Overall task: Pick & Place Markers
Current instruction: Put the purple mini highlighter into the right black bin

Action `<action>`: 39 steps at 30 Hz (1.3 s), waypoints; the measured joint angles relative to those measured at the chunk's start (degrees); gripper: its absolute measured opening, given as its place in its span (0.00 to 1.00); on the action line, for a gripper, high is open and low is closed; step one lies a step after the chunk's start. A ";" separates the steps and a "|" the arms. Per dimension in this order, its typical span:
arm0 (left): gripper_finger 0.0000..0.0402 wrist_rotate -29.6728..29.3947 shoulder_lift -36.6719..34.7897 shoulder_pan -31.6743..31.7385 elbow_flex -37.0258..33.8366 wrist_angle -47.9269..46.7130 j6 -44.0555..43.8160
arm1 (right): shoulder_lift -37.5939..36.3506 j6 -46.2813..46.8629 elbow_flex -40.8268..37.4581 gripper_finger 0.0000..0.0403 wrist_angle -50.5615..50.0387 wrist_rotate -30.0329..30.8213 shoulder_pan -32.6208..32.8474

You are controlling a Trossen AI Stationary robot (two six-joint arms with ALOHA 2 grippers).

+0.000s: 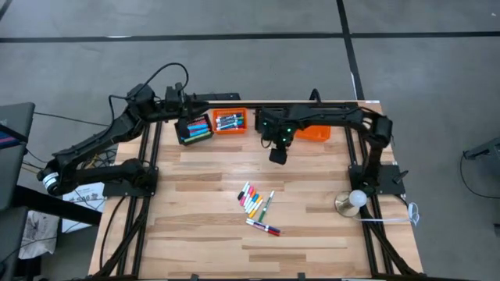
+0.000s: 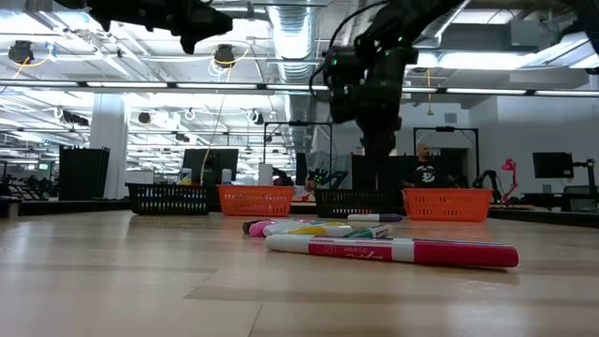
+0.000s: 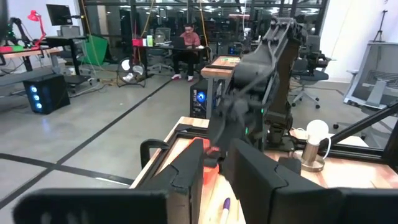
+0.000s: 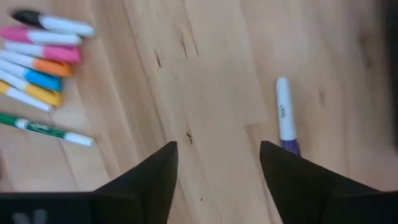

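Several markers (image 1: pixel 256 201) lie loose in a bunch on the wooden table's middle, and one pink and white marker (image 1: pixel 264 228) lies nearer the front; both show in the low view (image 2: pixel 393 251). My right gripper (image 1: pixel 277 156) hangs open and empty above the table, far of the bunch; its wrist view shows the bunch (image 4: pixel 37 62) and a white and purple marker (image 4: pixel 285 115) lying below it. My left gripper (image 1: pixel 186 117) hovers over the black basket (image 1: pixel 194 129) at the far edge, its fingers (image 3: pixel 186 171) a little apart. A purple-tipped marker (image 3: pixel 224 206) shows through the gap, lower down.
An orange basket (image 1: pixel 230 121) holding markers stands beside the black one, and another orange basket (image 1: pixel 314 133) lies partly under my right arm. A white ball on a round metal base (image 1: pixel 355 200) stands near the table's right edge. Bare wood lies toward the left and the front.
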 joint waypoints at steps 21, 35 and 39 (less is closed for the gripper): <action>0.20 -0.03 0.00 3.50 -0.02 -0.01 0.43 | 3.95 7.72 0.04 0.57 -0.70 2.59 -3.20; 0.20 0.02 0.04 3.45 -0.02 0.00 0.43 | 12.09 9.02 5.40 0.57 -1.07 4.68 -3.61; 0.20 -0.01 0.04 3.45 -0.04 -0.01 0.43 | 14.98 8.75 7.25 0.57 -2.42 4.69 -3.57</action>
